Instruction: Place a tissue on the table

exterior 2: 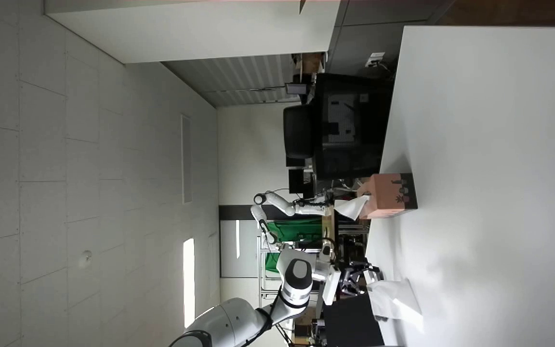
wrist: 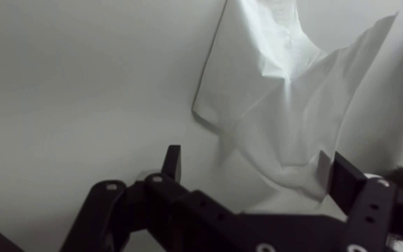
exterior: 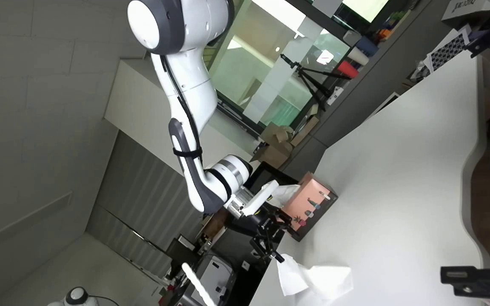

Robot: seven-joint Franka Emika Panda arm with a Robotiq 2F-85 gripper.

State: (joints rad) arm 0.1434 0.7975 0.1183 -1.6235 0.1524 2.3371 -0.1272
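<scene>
A white tissue (exterior: 330,281) lies crumpled on the white table (exterior: 406,170), with part of it standing up towards the gripper. It also shows in an exterior view (exterior 2: 393,300) and in the wrist view (wrist: 278,115). My gripper (exterior: 287,245) is just above the table edge beside the tissue. In the wrist view the jaws (wrist: 255,151) are wide apart. One end of the tissue is right against the inner side of the right finger; I cannot tell whether it touches. The left finger is apart from it.
A pink and dark tissue box (exterior: 306,205) with a white tissue sticking out stands at the table edge near the gripper; it also shows in an exterior view (exterior 2: 387,195). A black chair (exterior 2: 350,127) stands beyond the table. A black bracket (exterior: 474,280) sits at the table's near edge.
</scene>
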